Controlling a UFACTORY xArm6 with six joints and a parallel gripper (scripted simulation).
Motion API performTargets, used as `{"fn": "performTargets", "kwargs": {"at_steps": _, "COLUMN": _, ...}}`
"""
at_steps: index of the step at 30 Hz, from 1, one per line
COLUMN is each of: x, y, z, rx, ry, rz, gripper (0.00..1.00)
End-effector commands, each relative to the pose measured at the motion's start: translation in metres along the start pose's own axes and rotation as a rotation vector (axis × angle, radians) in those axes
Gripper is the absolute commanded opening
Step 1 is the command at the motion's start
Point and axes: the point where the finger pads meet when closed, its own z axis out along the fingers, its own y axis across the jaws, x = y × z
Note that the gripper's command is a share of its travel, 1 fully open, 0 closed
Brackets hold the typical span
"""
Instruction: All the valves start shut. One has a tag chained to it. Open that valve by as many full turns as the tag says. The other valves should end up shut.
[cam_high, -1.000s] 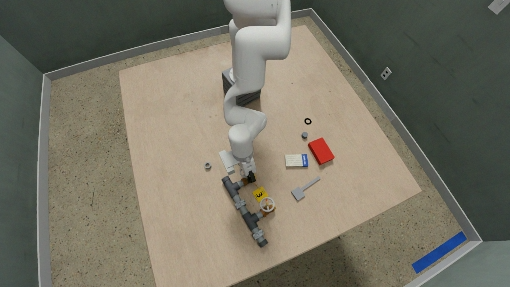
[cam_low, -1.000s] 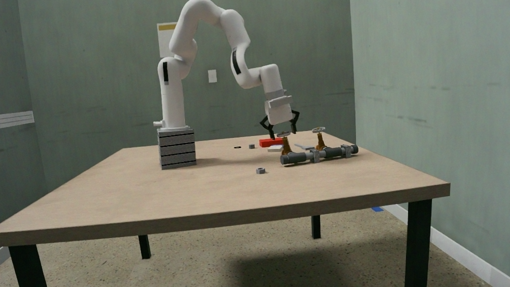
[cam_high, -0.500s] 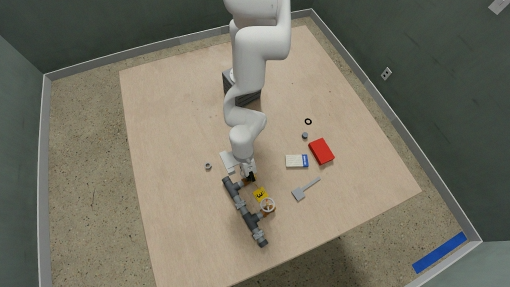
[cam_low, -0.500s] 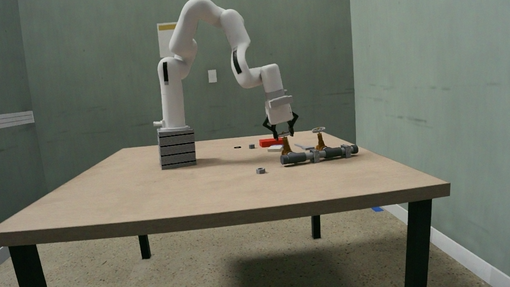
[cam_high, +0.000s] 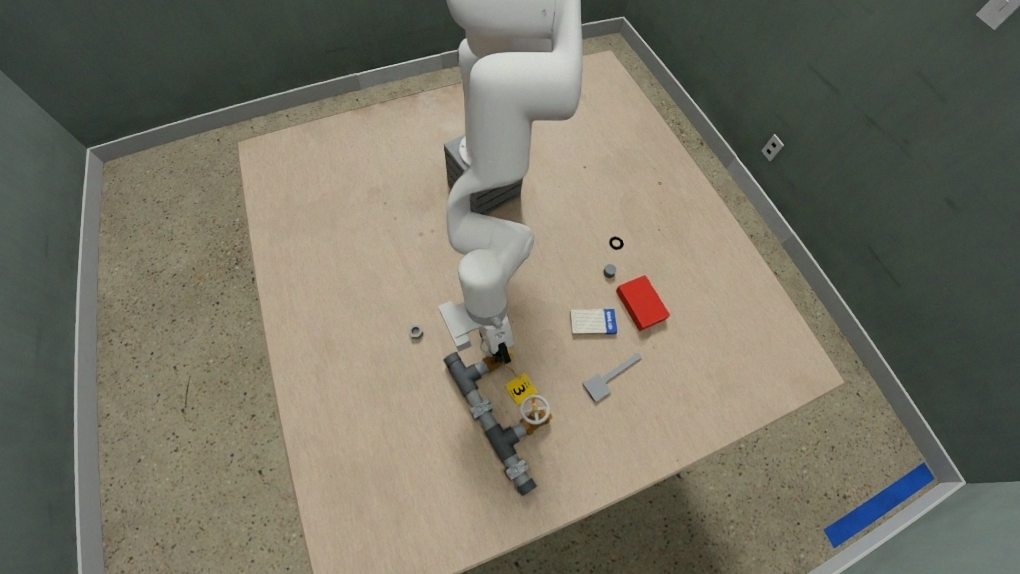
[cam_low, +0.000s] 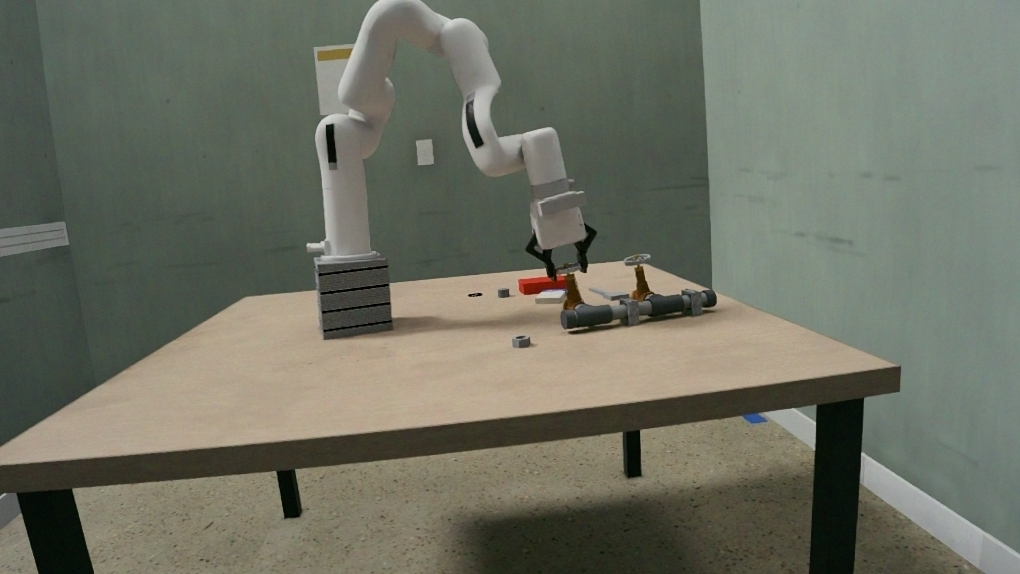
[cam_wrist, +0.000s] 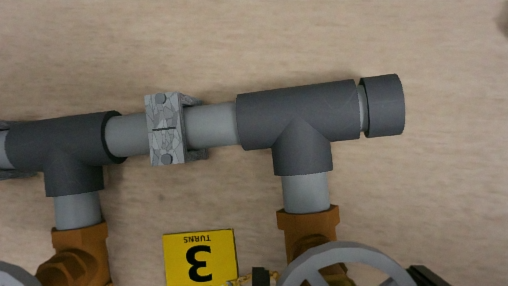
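Observation:
A grey pipe (cam_high: 488, 421) lies on the table with two brass valves. The yellow tag (cam_high: 520, 389) reads 3 TURNS and shows in the wrist view (cam_wrist: 200, 257). Its chain runs to the valve at the pipe's capped end. That valve's grey handwheel (cam_wrist: 345, 265) sits at the bottom of the wrist view. My gripper (cam_low: 567, 269) is straight above it and shut on this handwheel, one black finger (cam_wrist: 430, 276) showing beside the rim. The other valve's handwheel (cam_high: 539, 408) stands free further along the pipe; it also shows in the side view (cam_low: 636, 259).
A grey nut (cam_high: 415, 336) lies left of the pipe. A grey scraper (cam_high: 609, 378), a white and blue card (cam_high: 593, 321), a red block (cam_high: 641, 301), a small grey cylinder (cam_high: 609, 270) and a black ring (cam_high: 616, 238) lie to the right. The arm's base block (cam_low: 353, 296) stands behind.

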Motion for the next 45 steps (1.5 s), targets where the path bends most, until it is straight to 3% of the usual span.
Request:
{"fn": "performTargets", "kwargs": {"at_steps": 1, "x": 0.0006, "y": -0.0016, "z": -0.0011, "rx": 0.003, "ry": 0.002, "rz": -0.007, "gripper": 0.0}}
{"fn": "performTargets", "kwargs": {"at_steps": 18, "x": 0.0006, "y": -0.0016, "z": -0.0011, "rx": -0.003, "ry": 0.007, "rz": -0.548, "gripper": 0.0}}
{"fn": "performTargets", "kwargs": {"at_steps": 19, "x": 0.0006, "y": -0.0016, "z": -0.0011, "rx": -0.004, "ry": 0.008, "rz": -0.662, "gripper": 0.0}}
{"fn": "performTargets", "kwargs": {"at_steps": 33, "x": 0.0006, "y": -0.0016, "z": -0.0011, "rx": -0.007, "ry": 0.009, "rz": -1.173, "gripper": 0.0}}
{"fn": "performTargets", "kwargs": {"at_steps": 45, "x": 0.0006, "y": -0.0016, "z": -0.0011, "rx": 0.002, "ry": 0.003, "rz": -1.221, "gripper": 0.0}}
